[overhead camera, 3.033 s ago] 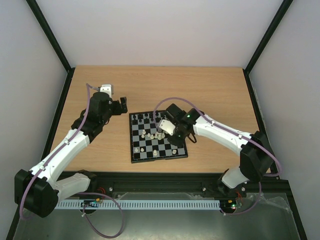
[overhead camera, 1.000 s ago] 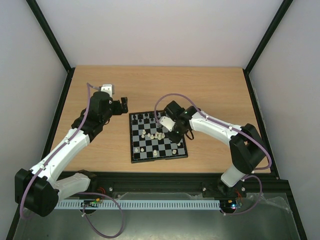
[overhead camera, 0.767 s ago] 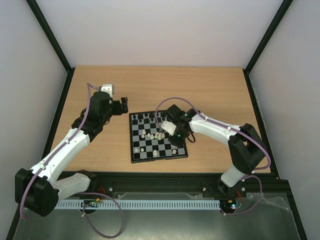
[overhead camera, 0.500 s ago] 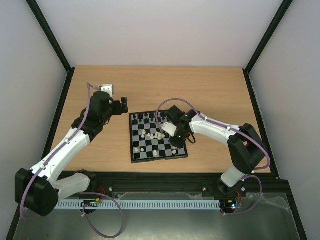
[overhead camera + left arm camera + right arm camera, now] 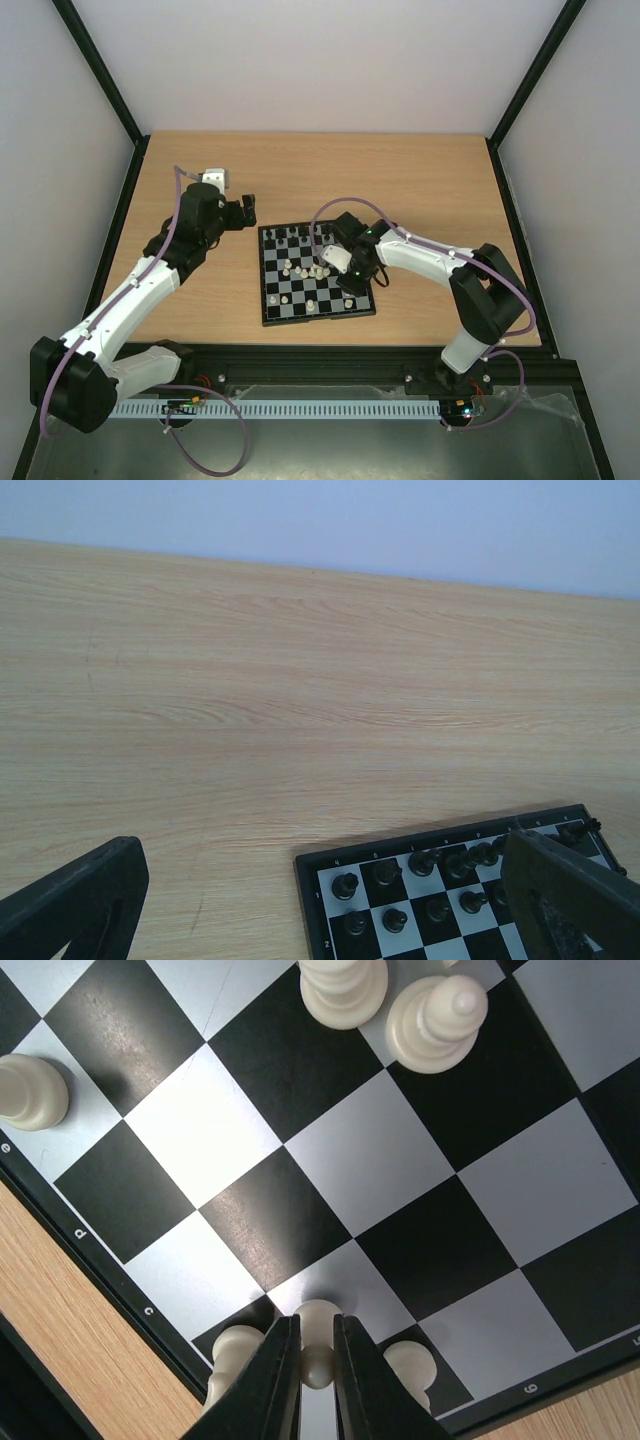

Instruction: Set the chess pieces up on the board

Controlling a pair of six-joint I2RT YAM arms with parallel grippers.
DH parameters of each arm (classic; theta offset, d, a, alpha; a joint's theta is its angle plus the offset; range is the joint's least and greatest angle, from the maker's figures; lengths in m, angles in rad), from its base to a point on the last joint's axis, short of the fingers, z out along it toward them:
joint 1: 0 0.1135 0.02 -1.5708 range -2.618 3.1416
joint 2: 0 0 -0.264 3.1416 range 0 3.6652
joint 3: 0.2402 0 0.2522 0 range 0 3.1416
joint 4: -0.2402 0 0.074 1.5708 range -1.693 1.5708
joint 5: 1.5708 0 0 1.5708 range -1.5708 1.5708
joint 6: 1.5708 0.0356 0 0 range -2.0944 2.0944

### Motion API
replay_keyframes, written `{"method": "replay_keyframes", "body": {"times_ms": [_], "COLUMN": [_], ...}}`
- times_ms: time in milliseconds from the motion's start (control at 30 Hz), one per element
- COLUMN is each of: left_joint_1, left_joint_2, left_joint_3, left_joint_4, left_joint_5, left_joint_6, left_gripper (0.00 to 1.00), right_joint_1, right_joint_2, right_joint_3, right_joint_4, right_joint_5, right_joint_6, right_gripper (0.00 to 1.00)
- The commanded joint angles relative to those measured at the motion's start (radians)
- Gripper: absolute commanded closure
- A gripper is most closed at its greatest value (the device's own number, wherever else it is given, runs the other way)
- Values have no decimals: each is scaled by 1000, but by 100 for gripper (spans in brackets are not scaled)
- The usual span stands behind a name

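One cream piece (image 5: 317, 1310) stands upright in the second row in from the edge of the board (image 5: 275, 300), toward its near right corner, directly between the fingers of the right pincer (image 5: 316, 1345). The jaws are drawn in to a narrow slit and sit against the piece's sides, so they have hold of it. Its long axis runs along the fingers, pointing back up at the wrist. Another cream piece (image 5: 235, 1360) stands just outside the one finger and a third (image 5: 410, 1365) just outside the other, so the jaws probably have little room to spread, and the cleanest exit looks to be straight back along that axis.

Farther in, loose cream pieces (image 5: 310, 270) cluster mid-board, off their home rows. Black pieces (image 5: 430, 865) line the far rows. Beyond the far left corner, over bare table (image 5: 300, 680), the left pincer (image 5: 242, 212) hangs spread wide and holds nothing. It is well apart from the cream side, so the right arm is the nearer one.
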Motion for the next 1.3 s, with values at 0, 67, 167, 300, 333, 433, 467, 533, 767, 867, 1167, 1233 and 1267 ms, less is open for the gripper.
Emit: {"method": "replay_keyframes", "body": {"times_ms": [0,67,167,300,333,433,467,533,767,867,1167,1233,1267], "left_joint_1": [-3,-2,-2,-2,-2,-3,-2,-3,-3,-3,-5,-5,-5], "left_joint_2": [7,8,10,11,12,13,13,13,14,16,15,15,16], "left_joint_3": [26,26,26,26,26,27,28,28,26,26,26,27,26], "left_joint_4": [-1,-1,-1,-1,-1,-1,-1,-1,-1,-1,-1,-1,-1], "left_joint_5": [-2,-2,0,1,3,6,7,7,8,9,10,12,13], "left_joint_6": [7,7,7,7,7,5,5,5,3,3,5,4,4], "left_gripper": [0,0,1,1,0,1,0,0,0,1,1,1,1], "right_joint_1": [1,1,1,-9,-14,-44,-56,-89,-138,-140,-143,-144,-144], "right_joint_2": [20,19,9,-20,-28,-32,-27,-11,87,118,178,187,192], "right_joint_3": [-7,-6,9,62,83,134,148,174,235,252,263,265,267], "right_joint_4": [-14,-15,-26,-63,-74,-97,-101,-101,-72,-58,-4,6,9], "right_joint_5": [-13,-16,-6,16,18,42,48,61,99,117,177,184,184], "right_joint_6": [8,10,12,-1,-6,-29,-39,-55,-95,-100,-97,-95,-95], "right_gripper": [89,85,78,73,73,73,73,74,78,78,73,72,71]}}
